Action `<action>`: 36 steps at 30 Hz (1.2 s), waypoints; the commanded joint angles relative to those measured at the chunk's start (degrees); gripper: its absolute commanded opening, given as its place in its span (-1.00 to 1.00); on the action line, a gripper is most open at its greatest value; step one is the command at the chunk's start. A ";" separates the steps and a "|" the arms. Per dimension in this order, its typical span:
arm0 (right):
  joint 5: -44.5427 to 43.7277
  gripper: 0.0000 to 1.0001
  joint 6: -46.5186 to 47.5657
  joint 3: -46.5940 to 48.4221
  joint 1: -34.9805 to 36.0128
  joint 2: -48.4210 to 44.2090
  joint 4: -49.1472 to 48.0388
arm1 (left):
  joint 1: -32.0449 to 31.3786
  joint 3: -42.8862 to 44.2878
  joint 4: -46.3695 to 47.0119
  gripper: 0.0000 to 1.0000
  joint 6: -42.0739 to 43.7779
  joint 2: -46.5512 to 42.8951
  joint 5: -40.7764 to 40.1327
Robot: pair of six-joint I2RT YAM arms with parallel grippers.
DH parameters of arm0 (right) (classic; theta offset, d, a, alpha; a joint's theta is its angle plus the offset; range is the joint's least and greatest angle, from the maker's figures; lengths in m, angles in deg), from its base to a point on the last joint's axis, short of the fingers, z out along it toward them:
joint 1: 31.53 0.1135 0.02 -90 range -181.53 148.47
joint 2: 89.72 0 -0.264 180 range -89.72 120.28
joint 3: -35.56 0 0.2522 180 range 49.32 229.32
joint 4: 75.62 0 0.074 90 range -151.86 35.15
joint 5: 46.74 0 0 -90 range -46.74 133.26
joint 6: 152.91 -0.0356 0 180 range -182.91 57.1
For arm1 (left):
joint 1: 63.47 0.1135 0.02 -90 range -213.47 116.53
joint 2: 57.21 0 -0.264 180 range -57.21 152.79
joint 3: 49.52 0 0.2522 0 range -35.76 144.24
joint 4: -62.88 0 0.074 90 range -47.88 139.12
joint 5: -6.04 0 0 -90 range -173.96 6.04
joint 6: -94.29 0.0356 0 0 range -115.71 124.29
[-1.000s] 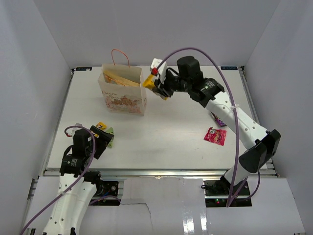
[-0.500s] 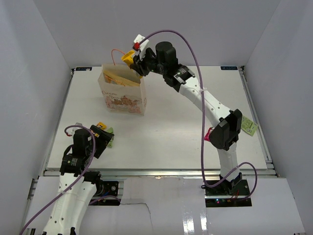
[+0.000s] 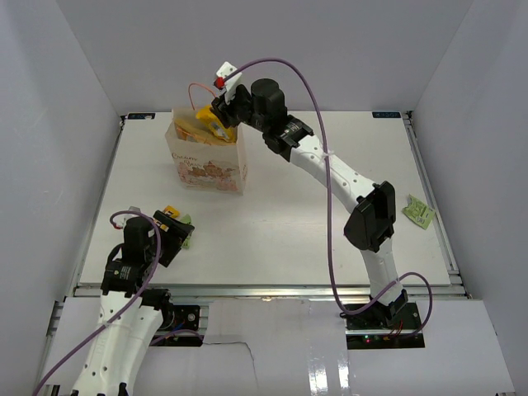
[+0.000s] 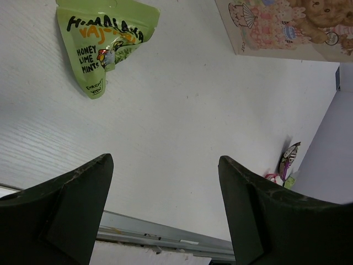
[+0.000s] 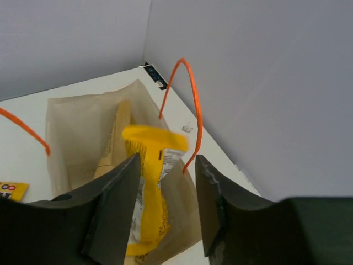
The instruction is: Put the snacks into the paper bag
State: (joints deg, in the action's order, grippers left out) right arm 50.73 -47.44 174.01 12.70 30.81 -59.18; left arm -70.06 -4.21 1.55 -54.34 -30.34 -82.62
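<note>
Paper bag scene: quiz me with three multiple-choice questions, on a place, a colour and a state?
1. Where is the yellow packet?
A. beside the left arm
B. over the open paper bag, between the right gripper's jaws
C. under the right arm's base
2. What colour is the mint packet ahead of the left gripper?
A. green
B. purple
C. red
3. How stand the left gripper's jaws?
A. wide apart, empty
B. shut on a packet
C. shut on a handle
Answers: B, seen above the bag's mouth; A, its wrapper is lime green; A, only table shows between them.
</note>
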 commanded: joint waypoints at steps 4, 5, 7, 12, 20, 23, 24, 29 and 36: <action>-5.71 0.21 2.47 -2.86 -0.72 -0.12 -6.11 | 0.09 0.00 0.99 0.74 -1.92 1.60 -0.38; -5.62 0.21 2.20 -3.56 -0.81 -1.08 -6.02 | 0.09 0.09 0.99 0.73 -2.10 1.95 -0.46; -4.66 0.21 1.42 -4.71 -1.16 -2.57 -5.58 | 0.09 0.53 0.90 0.73 -2.19 3.71 -0.47; 6.57 0.22 -0.88 -10.41 -3.97 -11.44 0.91 | 0.09 4.21 1.52 0.73 1.14 10.12 -3.10; 28.38 0.51 8.17 -35.97 -11.35 -30.69 16.12 | 0.09 12.48 2.22 0.61 13.96 29.00 -4.51; 31.02 0.54 8.62 -49.24 -16.61 -37.11 16.13 | 0.09 14.59 2.75 0.61 16.87 36.13 -5.99; 31.29 0.55 8.53 -52.14 -17.67 -38.51 16.04 | 0.09 15.03 2.92 0.61 17.58 37.62 -6.70; 33.58 0.55 8.36 -65.78 -23.04 -45.55 15.87 | 0.09 17.75 4.42 0.61 22.06 46.84 -8.72; 34.81 0.55 7.13 -71.33 -25.77 -47.85 15.60 | 0.09 19.07 6.79 0.54 26.46 56.00 -8.12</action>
State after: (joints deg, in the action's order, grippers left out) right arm 82.38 -40.03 102.75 -12.79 -15.00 -41.69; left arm -70.04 13.04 6.45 -31.17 23.82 -90.23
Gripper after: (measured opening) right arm 0.776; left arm 0.786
